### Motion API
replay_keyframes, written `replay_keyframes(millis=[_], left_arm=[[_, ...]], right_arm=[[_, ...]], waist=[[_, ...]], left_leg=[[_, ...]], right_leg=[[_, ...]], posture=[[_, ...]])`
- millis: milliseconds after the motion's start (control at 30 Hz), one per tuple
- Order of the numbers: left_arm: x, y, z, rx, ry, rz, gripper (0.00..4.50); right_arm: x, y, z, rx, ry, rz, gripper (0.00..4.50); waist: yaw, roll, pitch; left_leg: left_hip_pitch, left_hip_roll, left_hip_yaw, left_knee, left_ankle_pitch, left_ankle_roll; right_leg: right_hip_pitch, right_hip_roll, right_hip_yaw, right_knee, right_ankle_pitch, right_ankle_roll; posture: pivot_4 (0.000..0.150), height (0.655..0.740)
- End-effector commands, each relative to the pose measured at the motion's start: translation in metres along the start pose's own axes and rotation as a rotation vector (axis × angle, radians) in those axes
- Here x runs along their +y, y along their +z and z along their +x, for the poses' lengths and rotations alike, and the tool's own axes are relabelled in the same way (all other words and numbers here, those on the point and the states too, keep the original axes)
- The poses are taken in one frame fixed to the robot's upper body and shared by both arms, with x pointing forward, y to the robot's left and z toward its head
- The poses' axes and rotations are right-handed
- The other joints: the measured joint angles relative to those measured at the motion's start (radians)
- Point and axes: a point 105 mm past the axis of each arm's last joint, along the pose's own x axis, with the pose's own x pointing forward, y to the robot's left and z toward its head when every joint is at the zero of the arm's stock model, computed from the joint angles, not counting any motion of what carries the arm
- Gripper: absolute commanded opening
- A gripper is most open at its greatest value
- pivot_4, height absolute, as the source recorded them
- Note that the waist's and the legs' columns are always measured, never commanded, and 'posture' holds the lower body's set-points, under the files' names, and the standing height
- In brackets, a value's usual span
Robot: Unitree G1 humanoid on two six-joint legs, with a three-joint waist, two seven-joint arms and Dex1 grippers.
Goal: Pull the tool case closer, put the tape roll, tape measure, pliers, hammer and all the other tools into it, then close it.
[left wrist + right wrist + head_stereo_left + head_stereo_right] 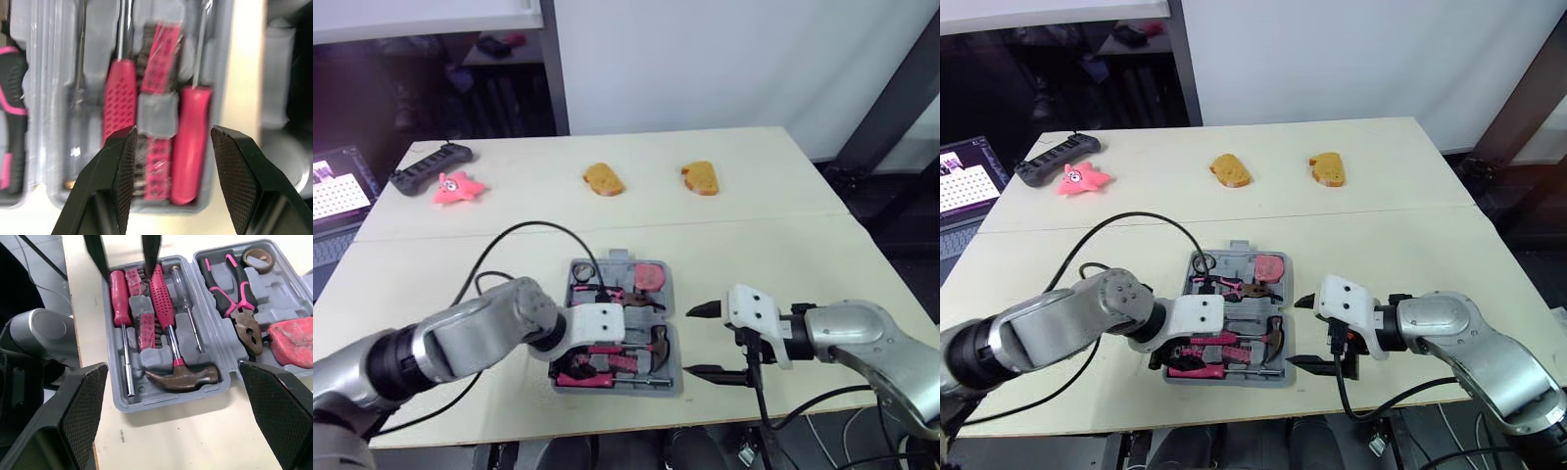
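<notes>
The tool case (161, 399) lies open near the table's front edge with the hammer (183, 374), pliers (234, 298), tape roll (258, 258), tape measure (293, 341) and screwdrivers (120, 298) seated in it. Packing looks done. The left gripper (172, 134) hovers spread over the screwdrivers and the right gripper (693, 341) waits spread just beside the case, so next one half must be folded shut.

Left gripper (170, 139) and right gripper (693, 341) both low and forward, fingers of each spread well apart.
</notes>
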Motion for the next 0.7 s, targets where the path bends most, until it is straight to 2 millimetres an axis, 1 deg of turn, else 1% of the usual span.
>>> replay_keyframes(millis=[33, 133, 200, 300, 333, 400, 433, 467, 500, 533, 700], left_arm=[[0.0, 0.001, -0.011, -0.255, 0.009, 0.074, 2.48], [-0.001, -0.024, -0.008, -0.318, 0.039, 0.028, 2.48], [-0.003, -0.03, -0.009, -0.404, 0.024, -0.065, 2.48], [-0.001, -0.036, -0.008, -0.506, 0.034, -0.096, 2.48], [0.0, -0.036, -0.007, -0.528, 0.033, -0.101, 2.25], [-0.002, -0.036, -0.006, -0.546, 0.024, -0.1, 1.65], [-0.004, -0.036, -0.005, -0.55, 0.014, -0.093, 1.23], [-0.006, -0.036, -0.002, -0.554, 0.002, -0.093, 0.68], [-0.008, -0.037, -0.001, -0.558, -0.006, -0.094, 0.23], [-0.01, -0.038, 0.002, -0.557, -0.008, -0.097, 0.04], [-0.01, -0.049, 0.02, -0.499, -0.007, -0.077, 0.04]], right_arm=[[0.001, 0.006, -0.003, -0.014, -0.018, -0.024, 4.5], [0.0, 0.005, -0.004, -0.014, -0.033, -0.016, 4.5], [-0.001, 0.004, -0.005, -0.014, -0.045, -0.01, 4.5], [-0.004, 0.003, -0.006, -0.012, -0.065, -0.004, 4.5], [-0.004, 0.003, -0.007, -0.012, -0.07, -0.003, 4.5], [-0.005, 0.003, -0.007, -0.012, -0.075, -0.002, 4.5], [-0.005, 0.004, -0.007, -0.014, -0.079, -0.001, 4.5], [-0.006, 0.004, -0.007, -0.014, -0.082, -0.001, 4.5], [-0.006, 0.004, -0.008, -0.015, -0.085, -0.001, 4.5], [-0.006, 0.004, -0.008, -0.014, -0.088, 0.001, 4.5], [-0.005, 0.004, -0.008, -0.015, -0.095, 0.007, 4.5]], waist=[[0.0, 0.0, 0.0], [0.006, 0.0, 0.0], [0.008, 0.001, 0.0], [0.009, 0.001, 0.0], [0.008, 0.0, 0.0], [0.006, 0.001, 0.0], [0.006, 0.001, 0.0], [0.005, 0.001, 0.0], [0.004, 0.001, 0.0], [0.004, 0.001, 0.0], [0.005, 0.001, -0.001]], left_leg=[[0.0, 0.0, 0.0, 0.0, 0.0, 0.0], [0.0, 0.001, 0.0, -0.001, 0.0, 0.0], [0.0, 0.001, 0.001, -0.001, 0.0, 0.0], [-0.001, 0.0, 0.001, 0.0, 0.0, 0.0], [-0.001, 0.0, 0.001, 0.0, 0.0, 0.0], [-0.001, 0.0, 0.001, 0.0, 0.0, 0.0], [-0.001, 0.0, 0.001, 0.0, 0.0, 0.0], [-0.001, 0.0, 0.001, -0.001, 0.0, 0.0], [-0.001, 0.0, 0.001, -0.001, 0.0, 0.0], [-0.001, 0.0, 0.001, -0.001, 0.0, 0.0], [-0.001, 0.0, 0.002, -0.001, 0.0, 0.0]], right_leg=[[0.0, 0.0, 0.0, 0.0, 0.0, 0.0], [-0.001, -0.001, 0.0, 0.0, 0.001, -0.002], [-0.001, -0.001, 0.0, -0.001, 0.001, -0.002], [-0.001, -0.002, -0.001, -0.002, 0.001, -0.002], [-0.001, -0.002, -0.001, -0.002, 0.001, -0.002], [-0.001, -0.002, -0.001, -0.001, 0.002, -0.002], [-0.001, -0.002, -0.001, -0.001, 0.002, -0.001], [-0.001, -0.002, -0.002, -0.001, 0.002, -0.001], [-0.001, -0.001, -0.002, -0.001, 0.002, -0.001], [-0.001, -0.001, -0.002, -0.001, 0.002, -0.001], [-0.001, -0.001, -0.001, -0.001, 0.002, -0.002]], posture=[[0.15, 0.74], [0.15, 0.74], [0.15, 0.74], [0.15, 0.74], [0.15, 0.74], [0.15, 0.74], [0.15, 0.74], [0.15, 0.74], [0.15, 0.74], [0.15, 0.74], [0.15, 0.74]])
